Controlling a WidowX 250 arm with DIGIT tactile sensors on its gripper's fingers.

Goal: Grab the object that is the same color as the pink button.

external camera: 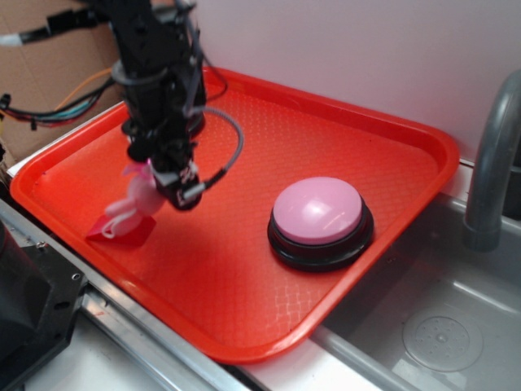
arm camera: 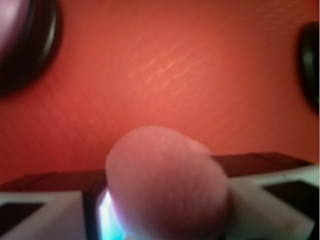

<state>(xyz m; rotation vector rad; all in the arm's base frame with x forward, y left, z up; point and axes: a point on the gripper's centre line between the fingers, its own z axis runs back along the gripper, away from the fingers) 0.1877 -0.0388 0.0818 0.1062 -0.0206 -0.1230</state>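
While no writing shows, gripper (external camera: pixel 167 175) clamps pink bunny (arm camera: pixel 167 185) (blurred).

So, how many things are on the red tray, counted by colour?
Pink: 2, the pink button and the plush toy in the gripper
Red: 1, the red wedge block
Dark base behind the arm: 1, dome colour hidden
Total: 4

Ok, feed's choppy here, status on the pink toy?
Gripper shut on pink toy, over the tray by the red block. Pink button apart. Nothing in the way.
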